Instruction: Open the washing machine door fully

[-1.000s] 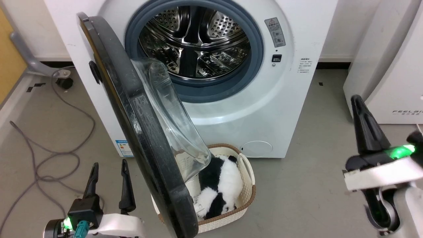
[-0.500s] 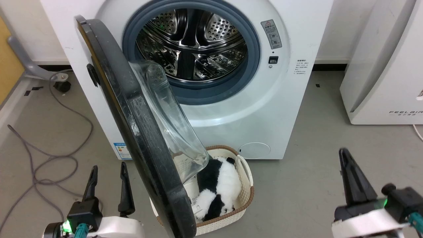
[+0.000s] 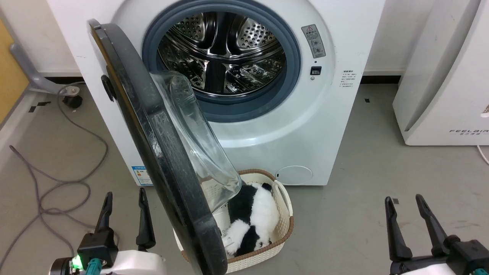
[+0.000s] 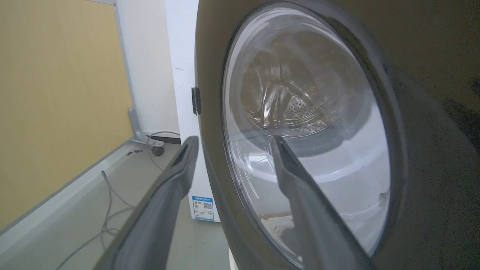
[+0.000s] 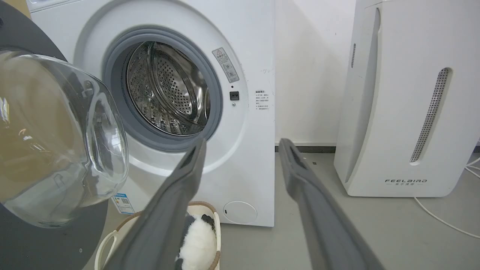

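The white washing machine (image 3: 305, 126) stands ahead with its steel drum (image 3: 221, 53) exposed. Its round black door (image 3: 153, 145) is swung out toward me, hinged at the left, nearly edge-on, its clear glass bowl (image 3: 195, 141) bulging to the right. My left gripper (image 3: 124, 196) is open low at the left, just outside the door's outer face (image 4: 431, 112), not touching it. My right gripper (image 3: 404, 200) is open at the lower right, well away from the door (image 5: 48, 150) and the machine (image 5: 247, 48).
A woven basket (image 3: 284, 225) with a black-and-white plush toy (image 3: 252, 217) sits on the floor under the door. A white FEELAIR appliance (image 3: 447, 76) stands at the right. Grey cables (image 3: 57, 179) trail over the floor at the left.
My right gripper has come down from the upper right to the lower right and opened, so both its fingers now show apart. The door and left gripper have stayed put.
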### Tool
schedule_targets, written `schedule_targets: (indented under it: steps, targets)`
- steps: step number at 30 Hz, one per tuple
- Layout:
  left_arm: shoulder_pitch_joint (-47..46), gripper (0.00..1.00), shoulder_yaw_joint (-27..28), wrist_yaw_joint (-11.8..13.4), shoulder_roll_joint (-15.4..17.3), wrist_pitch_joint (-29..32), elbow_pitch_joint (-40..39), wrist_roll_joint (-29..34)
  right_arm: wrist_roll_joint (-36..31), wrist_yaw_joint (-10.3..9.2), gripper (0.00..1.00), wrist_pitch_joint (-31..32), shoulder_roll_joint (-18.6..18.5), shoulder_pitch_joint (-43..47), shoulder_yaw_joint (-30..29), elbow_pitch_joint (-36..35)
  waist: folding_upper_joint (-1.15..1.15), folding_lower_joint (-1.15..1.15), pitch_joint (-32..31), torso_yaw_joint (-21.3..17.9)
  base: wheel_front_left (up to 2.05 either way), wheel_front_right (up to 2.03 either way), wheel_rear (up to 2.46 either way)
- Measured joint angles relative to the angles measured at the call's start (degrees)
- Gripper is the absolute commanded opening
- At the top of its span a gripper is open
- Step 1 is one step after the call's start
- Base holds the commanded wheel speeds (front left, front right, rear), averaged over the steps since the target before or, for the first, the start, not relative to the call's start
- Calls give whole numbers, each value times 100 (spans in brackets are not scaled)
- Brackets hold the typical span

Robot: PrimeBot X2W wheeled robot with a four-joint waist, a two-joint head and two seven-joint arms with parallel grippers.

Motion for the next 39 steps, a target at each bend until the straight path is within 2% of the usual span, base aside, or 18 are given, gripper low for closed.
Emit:
schedule_targets:
  steps: [1,2,3,4,11,17,26,33,34,39]
  targets:
    - [0,100,3,-1,0,0,-1,0,3,0,100,0,1,18,1,-1,0,0,-2,1,0,0,0]
    - [-1,95,14,-1,-1,0,-9,11,15,0,100,0,3,35,-1,-3,0,0,-3,6,0,0,0]
    - [-2,37,35,0,-2,0,-40,31,23,0,100,0,4,44,-3,-3,0,0,-1,16,0,0,0]
    - [-7,0,52,-3,-1,0,-66,56,25,0,100,0,5,44,-11,-9,0,0,3,29,0,0,0]
    - [-361,0,326,-15,4,-4,-689,155,26,0,100,0,11,46,-56,-70,0,0,32,170,0,0,0]
    - [-603,0,156,-212,9,-7,-1651,185,37,0,100,0,11,58,-59,-87,0,0,13,235,0,0,0]
    - [-689,0,-1025,-520,3,-7,-2693,215,79,0,100,0,12,60,-33,-77,0,0,-12,240,0,0,0]
    - [-653,0,-1987,-661,-2,-7,-2904,270,78,0,100,0,12,72,-37,-15,0,0,-8,275,0,0,0]
    - [-582,0,-2257,-713,-3,-7,-2900,286,77,1,100,0,12,73,-45,0,0,0,0,303,0,0,0]
    - [-375,0,-2769,-797,-2,-7,-2767,311,76,0,100,0,12,74,-42,43,0,0,13,378,0,0,0]
